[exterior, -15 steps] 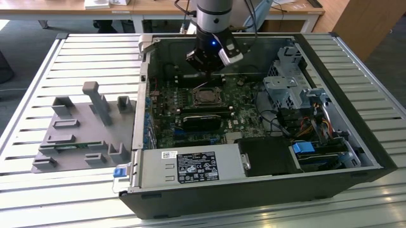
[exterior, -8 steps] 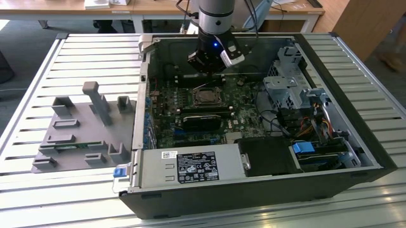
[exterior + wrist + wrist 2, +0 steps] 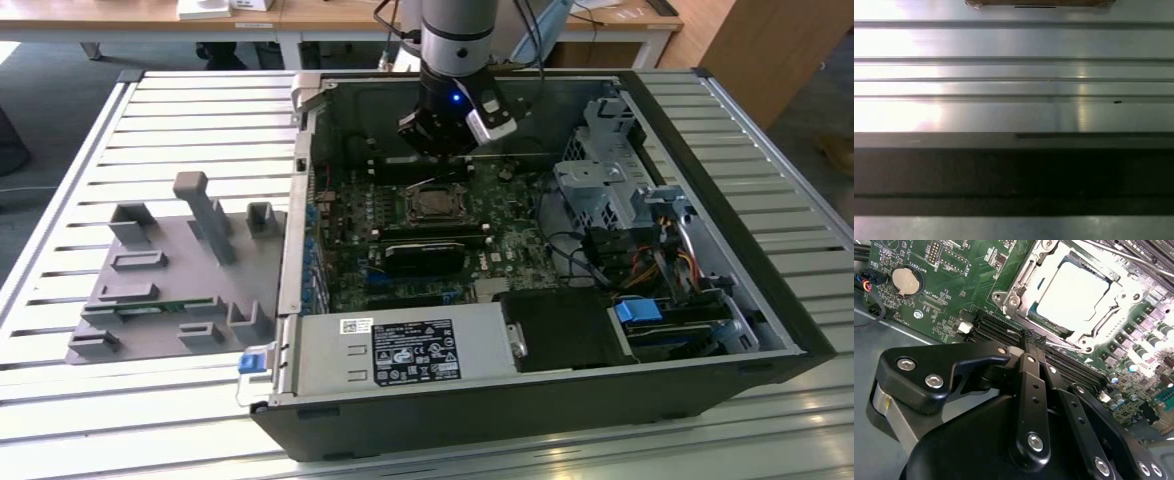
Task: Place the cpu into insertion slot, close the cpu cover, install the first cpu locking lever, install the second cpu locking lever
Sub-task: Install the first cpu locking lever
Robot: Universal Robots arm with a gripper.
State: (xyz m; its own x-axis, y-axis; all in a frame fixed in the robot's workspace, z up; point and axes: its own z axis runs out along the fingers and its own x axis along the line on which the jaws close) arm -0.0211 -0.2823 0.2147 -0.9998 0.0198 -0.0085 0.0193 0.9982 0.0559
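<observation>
1. Cpu point(image 3: 1069, 295) lies flat in the socket on the green motherboard point(image 3: 964, 275), seen in the second wrist view, with the cpu cover point(image 3: 1019, 285) down around it.
2. Gripper point(image 3: 1026, 340) hangs just beside the socket, its black fingers point(image 3: 1031, 390) drawn together, holding nothing.
3. Farther off, in the exterior view, the open computer case point(image 3: 721, 300) rests on the slatted worktop point(image 3: 160, 120), with a grey fixture point(image 3: 174, 270) alongside.

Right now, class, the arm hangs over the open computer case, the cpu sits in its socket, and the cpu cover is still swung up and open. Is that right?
Not quite. The cpu cover is closed: in the second wrist view its silver frame lies flat around the cpu. The rest holds: the arm hangs over the open computer case, and the cpu sits in its socket.
</observation>
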